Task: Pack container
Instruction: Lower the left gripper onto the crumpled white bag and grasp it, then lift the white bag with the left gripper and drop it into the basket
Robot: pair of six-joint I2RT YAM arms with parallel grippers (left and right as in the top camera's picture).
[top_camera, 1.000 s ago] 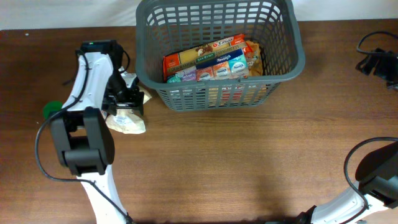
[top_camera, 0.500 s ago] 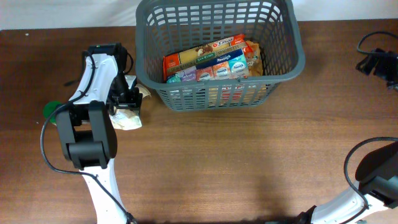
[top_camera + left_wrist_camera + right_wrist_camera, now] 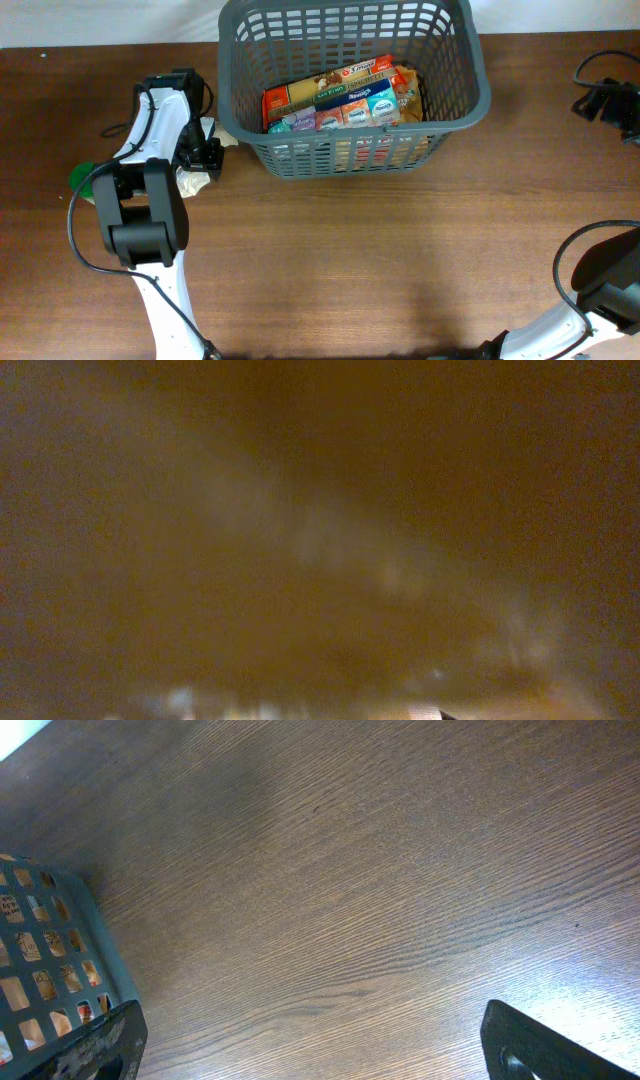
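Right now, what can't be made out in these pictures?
- Left wrist view: all brown blur, nothing readable.
- Overhead: pale bag beneath the left arm's gripper mostly covered.
- Right wrist view: right gripper jaws cut off by the bottom edge.
- Overhead: green object half behind that arm, unidentifiable.

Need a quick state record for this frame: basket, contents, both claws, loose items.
basket: far centre, upright, partly filled
contents: boxed and bagged groceries
left claw: just left of basket, over pale packet; open or shut unclear, wrist view blurred
right claw: open, empty, above bare table
loose: green item, left of left arm
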